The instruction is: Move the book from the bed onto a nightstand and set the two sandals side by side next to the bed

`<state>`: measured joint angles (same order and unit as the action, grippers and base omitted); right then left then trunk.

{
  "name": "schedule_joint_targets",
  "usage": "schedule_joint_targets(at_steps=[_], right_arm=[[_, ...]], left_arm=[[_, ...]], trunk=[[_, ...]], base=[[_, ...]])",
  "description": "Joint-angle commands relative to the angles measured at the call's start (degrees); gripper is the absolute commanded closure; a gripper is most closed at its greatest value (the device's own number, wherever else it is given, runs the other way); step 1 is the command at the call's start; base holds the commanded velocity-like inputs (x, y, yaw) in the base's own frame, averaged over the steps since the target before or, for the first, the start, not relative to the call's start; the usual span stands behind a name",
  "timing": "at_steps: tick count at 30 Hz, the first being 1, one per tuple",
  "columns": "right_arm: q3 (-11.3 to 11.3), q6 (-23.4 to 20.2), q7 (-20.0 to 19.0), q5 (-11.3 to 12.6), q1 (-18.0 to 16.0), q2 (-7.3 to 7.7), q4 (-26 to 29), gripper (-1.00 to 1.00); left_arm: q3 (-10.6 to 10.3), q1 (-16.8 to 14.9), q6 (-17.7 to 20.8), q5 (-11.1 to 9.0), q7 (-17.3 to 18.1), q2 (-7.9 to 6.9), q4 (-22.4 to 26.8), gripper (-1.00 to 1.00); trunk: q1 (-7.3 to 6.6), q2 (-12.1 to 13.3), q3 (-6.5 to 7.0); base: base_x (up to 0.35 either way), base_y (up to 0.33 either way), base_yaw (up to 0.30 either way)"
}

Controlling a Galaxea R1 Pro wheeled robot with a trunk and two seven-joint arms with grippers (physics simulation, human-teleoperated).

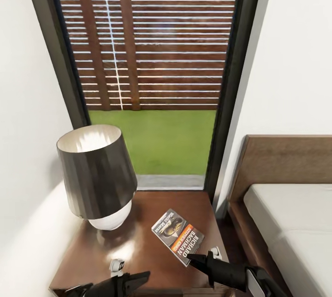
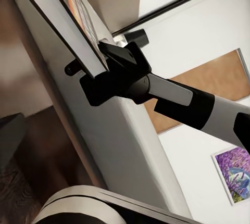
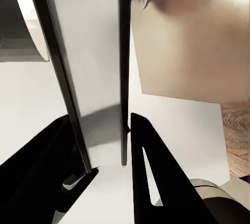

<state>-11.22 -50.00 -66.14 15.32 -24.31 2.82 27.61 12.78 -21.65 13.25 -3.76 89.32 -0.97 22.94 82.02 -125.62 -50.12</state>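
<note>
Head view: the book point(image 1: 178, 236) was seen low over the nightstand point(image 1: 147, 260) beside the lamp point(image 1: 97, 175), pinched at its edge by the right gripper point(image 1: 192, 258), whose fingers should be parted only once it lay flat; the left gripper's point(image 1: 138, 278) state could not be told.

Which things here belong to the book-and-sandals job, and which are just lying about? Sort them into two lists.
Belong to the job:
- book, held above the nightstand, its near edge between the right gripper's fingers
- nightstand
- bed, beside the nightstand

Just there:
- lamp with dark shade, standing on the nightstand
- window
- lavender picture
</note>
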Motion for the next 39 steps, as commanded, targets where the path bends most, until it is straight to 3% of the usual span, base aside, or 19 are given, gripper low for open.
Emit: schedule_joint_targets(at_steps=[1, 11, 33, 39], right_arm=[[-0.11, -0.27, -0.11, 0.07, -0.03, -0.01, -0.01, 1.0], [-0.12, -0.27, -0.12, 0.07, -0.03, -0.01, -0.01, 1.0], [-0.12, -0.27, -0.07, 0.07, -0.03, -0.01, -0.01, 1.0], [-0.11, -0.27, -0.05, 0.07, -0.03, -0.01, -0.01, 1.0]], left_arm=[[0.08, -0.03, 0.61, 0.07, 0.23, 0.01, 0.0, -1.0], [0.11, -0.05, 0.61, 0.06, 0.28, 0.01, 0.0, -1.0], [0.14, -0.02, 0.71, 0.04, 0.33, 0.01, 0.0, -1.0], [0.09, -0.01, 0.72, 0.05, 0.33, 0.01, 0.0, -1.0]], trunk=[[0.01, -0.02, -0.05], [0.01, -0.02, -0.05], [0.01, -0.02, -0.05], [1.33, -2.43, -1.13]], base=[[0.24, 0.0, 0.0], [0.267, 0.0, 0.0], [0.004, 0.0, 0.0], [0.0, 0.0, 0.0]])
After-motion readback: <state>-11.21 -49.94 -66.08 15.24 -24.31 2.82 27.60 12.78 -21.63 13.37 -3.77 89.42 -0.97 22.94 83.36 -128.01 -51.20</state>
